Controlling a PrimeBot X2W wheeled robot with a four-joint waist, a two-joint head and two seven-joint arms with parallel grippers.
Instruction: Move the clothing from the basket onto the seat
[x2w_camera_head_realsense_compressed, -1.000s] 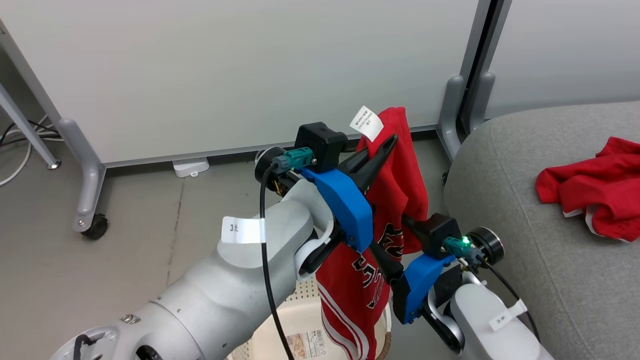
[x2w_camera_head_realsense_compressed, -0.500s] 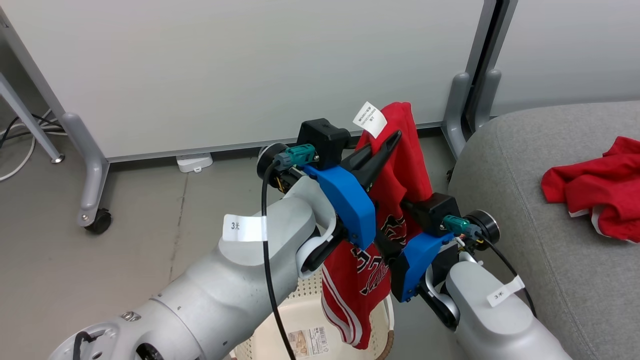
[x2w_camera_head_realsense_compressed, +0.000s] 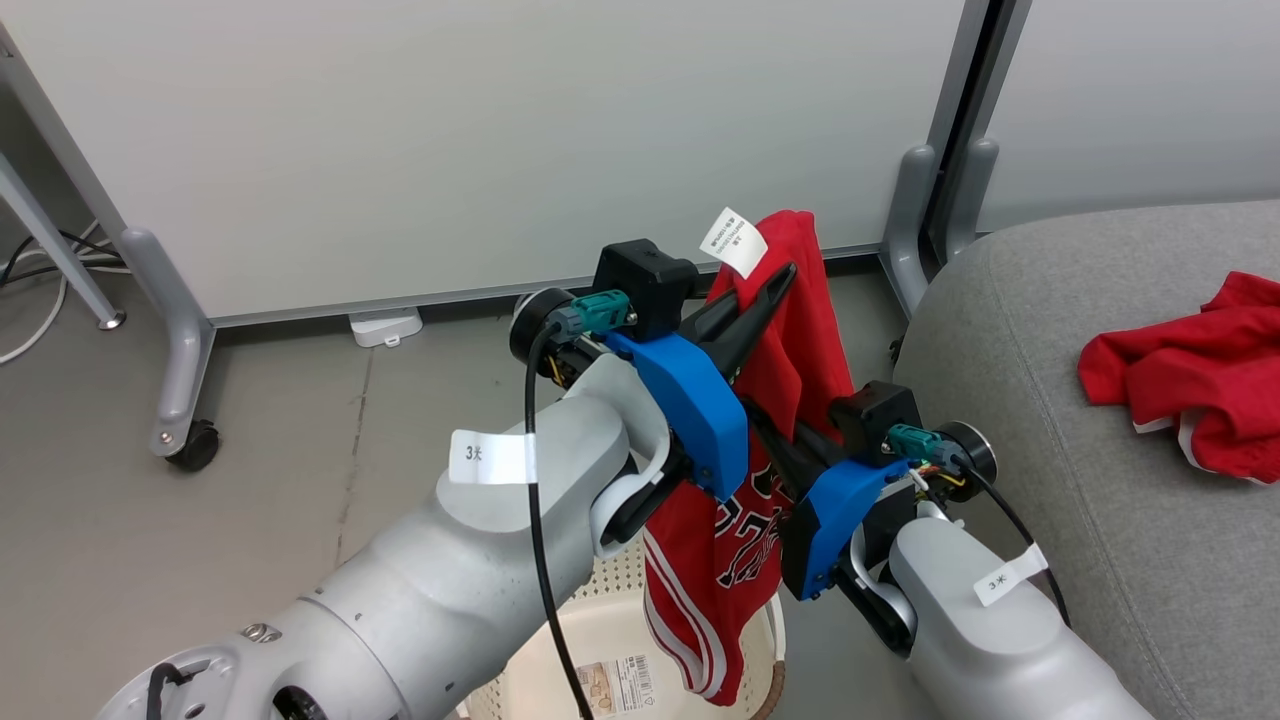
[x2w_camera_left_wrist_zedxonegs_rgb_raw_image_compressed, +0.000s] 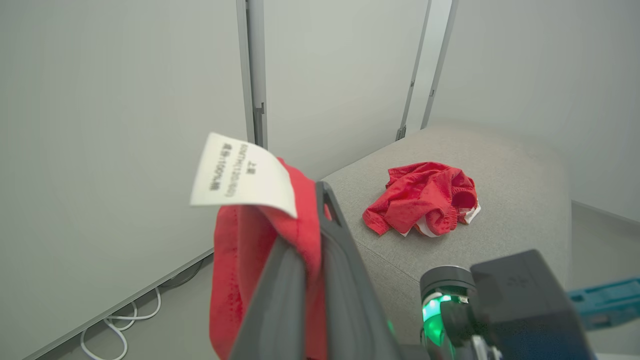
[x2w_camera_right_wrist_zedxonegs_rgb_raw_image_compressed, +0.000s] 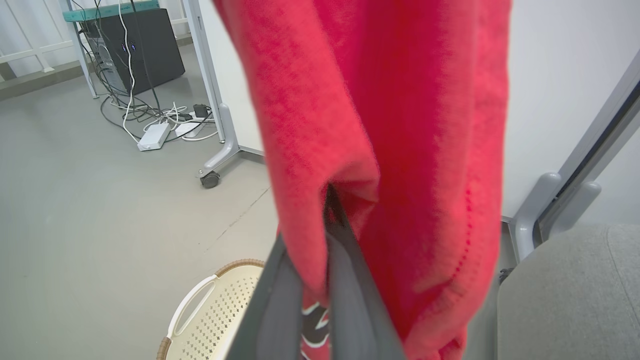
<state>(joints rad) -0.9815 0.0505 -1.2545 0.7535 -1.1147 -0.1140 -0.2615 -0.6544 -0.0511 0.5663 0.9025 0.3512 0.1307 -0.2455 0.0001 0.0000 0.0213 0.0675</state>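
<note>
Left gripper and right gripper are both pinching the red jersey, holding it high above the basket to clear its rim.

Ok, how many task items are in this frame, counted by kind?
Red garments: 2, the held garment hanging above the basket and the crumpled garment lying on the sofa
Laundry basket: 1
Sofa: 1
Total: 4
</note>
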